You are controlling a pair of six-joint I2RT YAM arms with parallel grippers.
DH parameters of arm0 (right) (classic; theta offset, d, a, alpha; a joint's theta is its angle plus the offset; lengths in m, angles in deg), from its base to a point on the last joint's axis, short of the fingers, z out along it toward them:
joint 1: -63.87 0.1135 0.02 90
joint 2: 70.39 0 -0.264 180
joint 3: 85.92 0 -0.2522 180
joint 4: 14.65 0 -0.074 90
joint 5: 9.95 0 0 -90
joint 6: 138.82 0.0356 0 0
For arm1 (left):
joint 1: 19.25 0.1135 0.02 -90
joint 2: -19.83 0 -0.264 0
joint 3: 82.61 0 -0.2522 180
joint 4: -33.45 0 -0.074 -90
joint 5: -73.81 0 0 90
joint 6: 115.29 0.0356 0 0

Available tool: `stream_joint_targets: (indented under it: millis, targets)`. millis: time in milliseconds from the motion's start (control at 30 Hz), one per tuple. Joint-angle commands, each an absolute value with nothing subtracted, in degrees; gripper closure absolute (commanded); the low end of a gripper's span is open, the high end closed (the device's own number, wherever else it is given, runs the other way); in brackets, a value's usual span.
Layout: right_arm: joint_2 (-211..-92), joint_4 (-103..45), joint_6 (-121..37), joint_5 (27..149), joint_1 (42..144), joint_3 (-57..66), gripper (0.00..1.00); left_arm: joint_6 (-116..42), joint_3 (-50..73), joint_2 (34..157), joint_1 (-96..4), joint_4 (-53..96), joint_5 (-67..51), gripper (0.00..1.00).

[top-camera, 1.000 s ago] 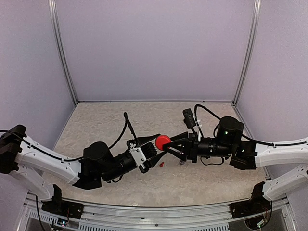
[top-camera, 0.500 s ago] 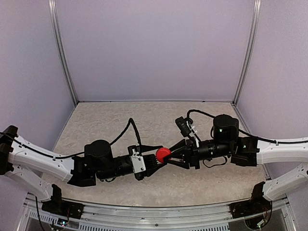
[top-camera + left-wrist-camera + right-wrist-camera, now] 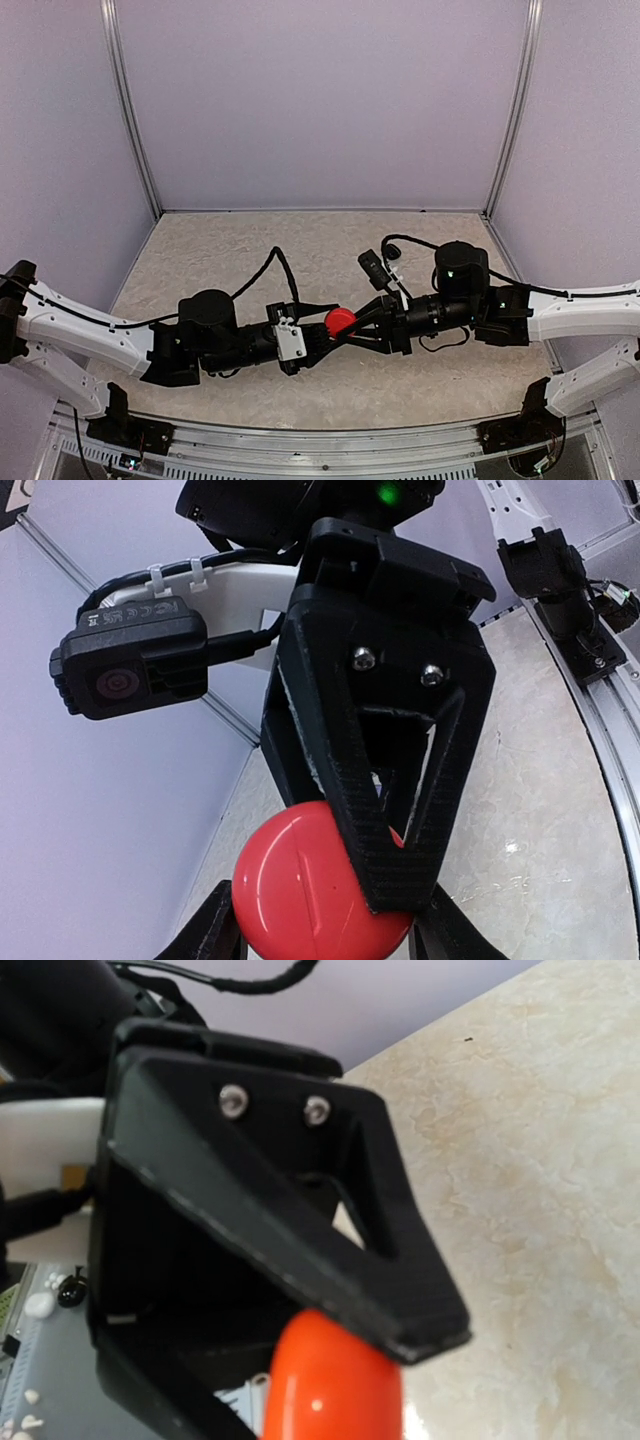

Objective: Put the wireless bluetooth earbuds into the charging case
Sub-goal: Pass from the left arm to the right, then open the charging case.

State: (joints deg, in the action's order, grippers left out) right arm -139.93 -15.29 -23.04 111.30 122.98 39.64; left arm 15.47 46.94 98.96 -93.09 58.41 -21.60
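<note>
Left gripper (image 3: 328, 329), half-open, clamps the glossy red rounded case (image 3: 300, 890); right gripper (image 3: 400, 882), nearly closed, pinches its rim. Seemingly handing it from left to right; next, open the left gripper.

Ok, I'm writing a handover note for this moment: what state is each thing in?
red charging case: held in mid-air, lid open or closed unclear.
left gripper: shut on the red charging case.
right gripper: fingers nearly together, tips at the case; whether it grips anything is unclear.
</note>
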Motion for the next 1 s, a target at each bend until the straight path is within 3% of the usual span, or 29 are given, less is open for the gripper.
stream_joint_targets:
  millis: [0, 133, 267, 367, 633, 967]
  targets:
    - [-139.7, -14.6, -22.6, 110.3, 123.4, 40.3, 0.78, 15.8, 45.7, 97.7, -93.2, 59.1, -22.1, 0.71]
    - [-139.3, -13.7, -22.2, 110.2, 123.3, 41.0, 0.84, 15.4, 45.8, 97.7, -93.2, 60.0, -23.4, 0.68]
    - [-137.3, -13.8, -24.8, 108.6, 123.2, 41.2, 0.88, 13.0, 47.1, 97.1, -93.2, 61.4, -21.6, 0.39]
    - [-135.5, -14.9, -28.5, 107.7, 123.0, 40.8, 0.90, 9.4, 48.7, 95.3, -93.1, 61.7, -18.8, 0.30]
    - [-134.4, -19.0, -38.2, 108.1, 122.9, 39.2, 0.93, -0.5, 51.7, 90.9, -92.5, 65.2, -16.5, 0.29]
    - [-135.9, -22.3, -41.8, 109.2, 122.9, 37.0, 0.94, -2.2, 48.3, 94.9, -92.4, 66.5, -18.6, 0.32]
